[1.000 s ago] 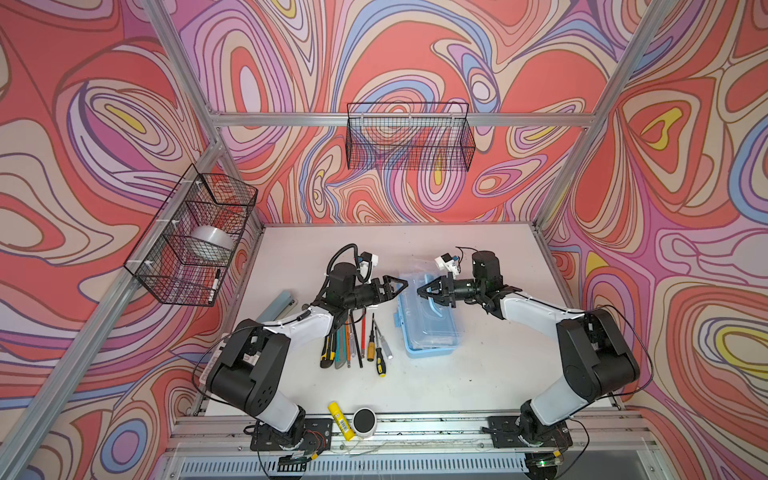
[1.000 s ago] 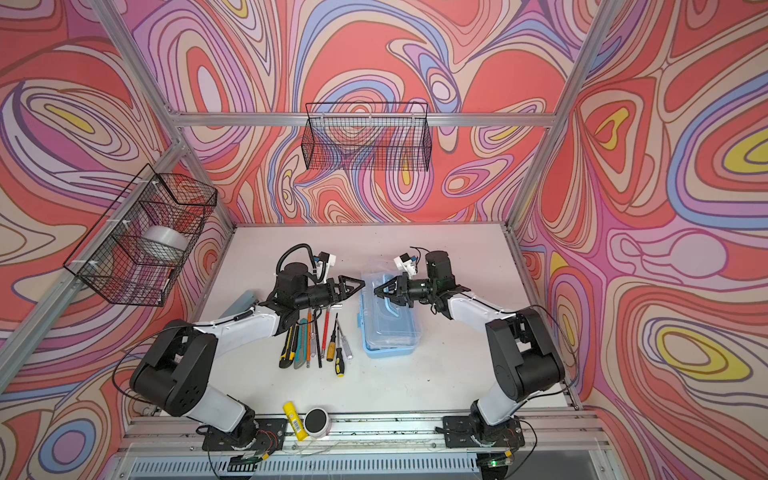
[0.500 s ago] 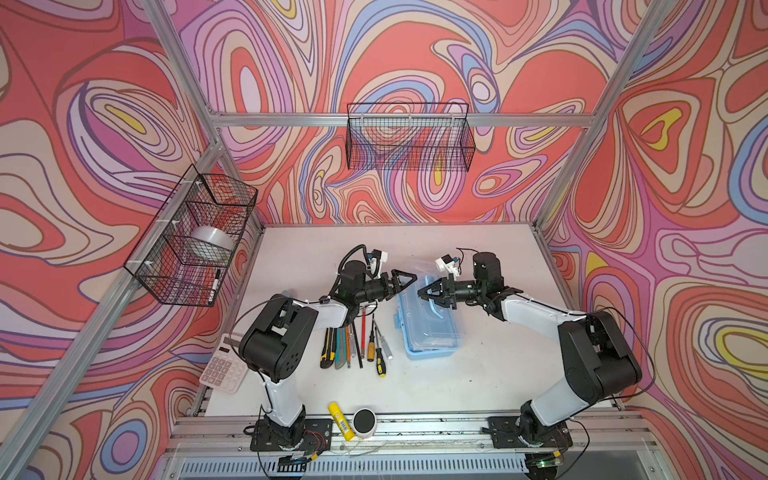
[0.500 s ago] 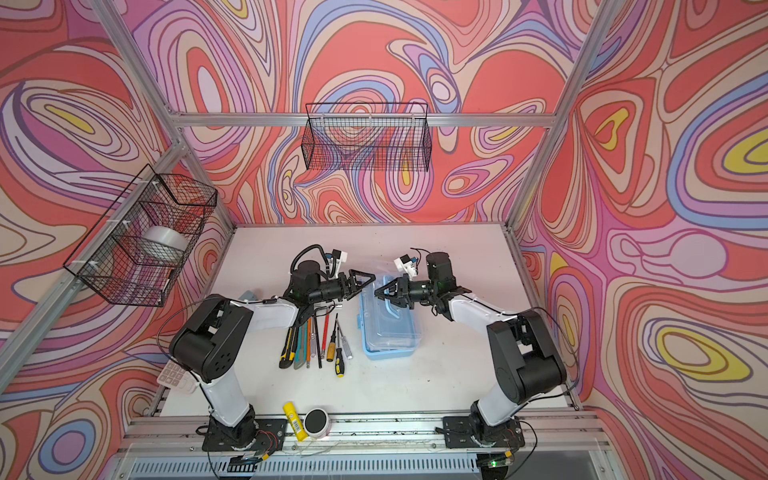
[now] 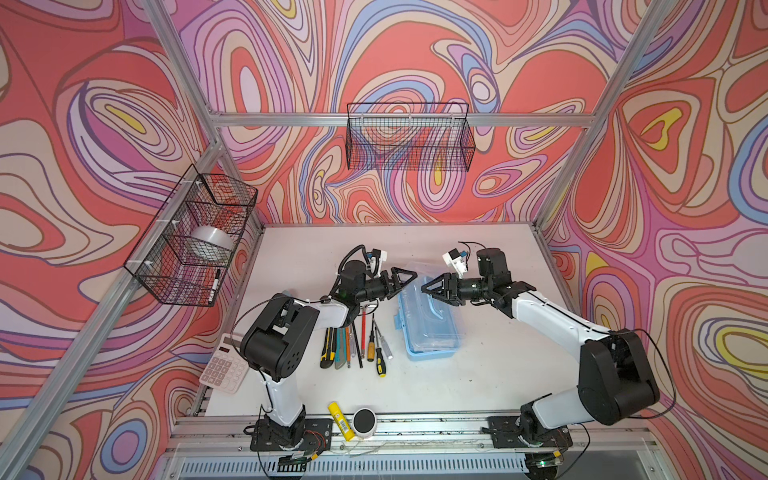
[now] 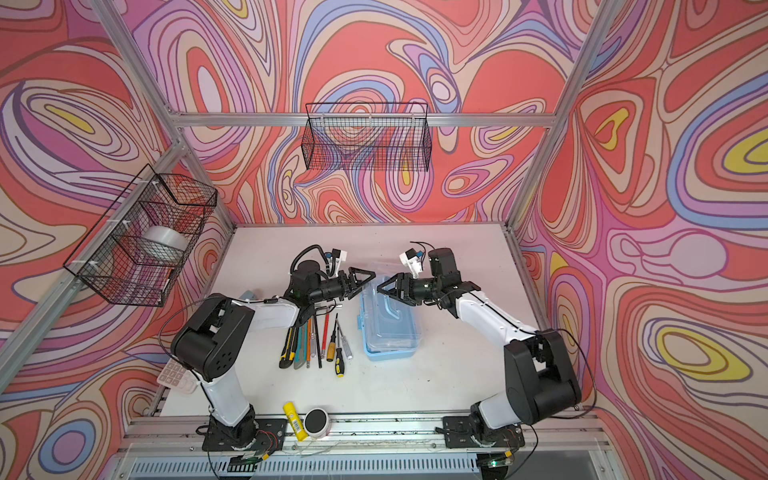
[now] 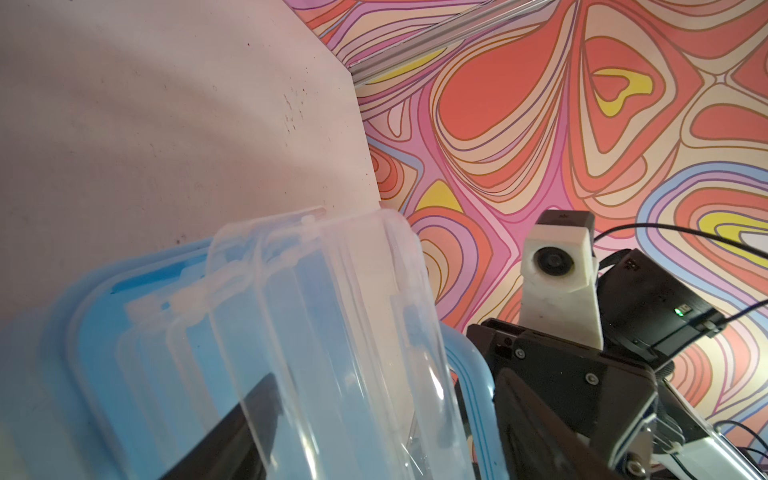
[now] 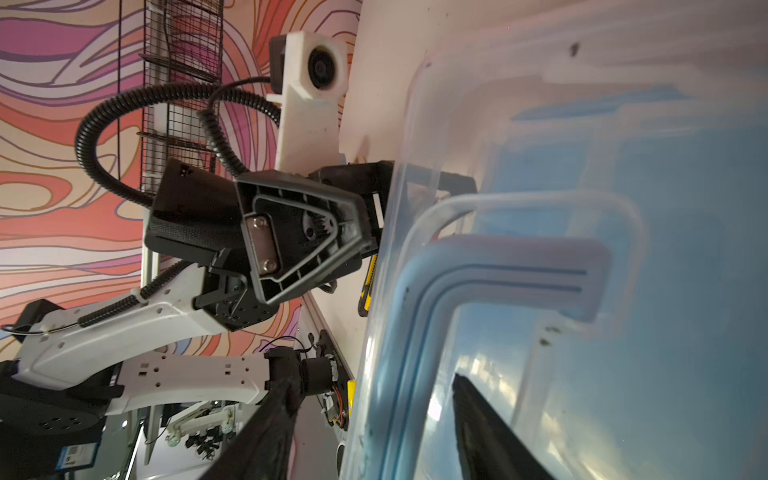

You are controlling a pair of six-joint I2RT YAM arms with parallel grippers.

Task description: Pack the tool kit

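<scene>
- The case [image 5: 432,332] lies mid-counter [image 5: 478,390], its long side running near to far. The blue handle [image 5: 434,309] is on top and the latch [image 5: 397,324] is on its left side.
- The clear lid [image 7: 332,332] covers the blue base. Whether it is fully down, I cannot tell.
- The left arm [image 5: 328,309] reaches in from the left to the case's far-left corner.
- The left jaws stand wide apart across the lid's edge. 1 finger [image 8: 299,232] is outside and the other is behind the clear plastic. They clamp nothing.
- The right arm [image 5: 540,316] comes from the right, over the case's far end.
- The right jaws are parted too. 1 finger [image 8: 266,436] is outside the lid and the other [image 8: 482,428] is over its top. Nothing is pinched.
- The tools lie in a row on the counter just left of the case: knives [image 5: 327,351] furthest left, then hex keys [image 5: 356,345], then screwdrivers [image 5: 380,363] nearest the case.
- A calculator [image 5: 224,368] sits at the counter's near-left edge, beside the left arm's elbow.
- The left-wall basket [image 5: 166,286] holds a tape roll [image 5: 210,241].
</scene>
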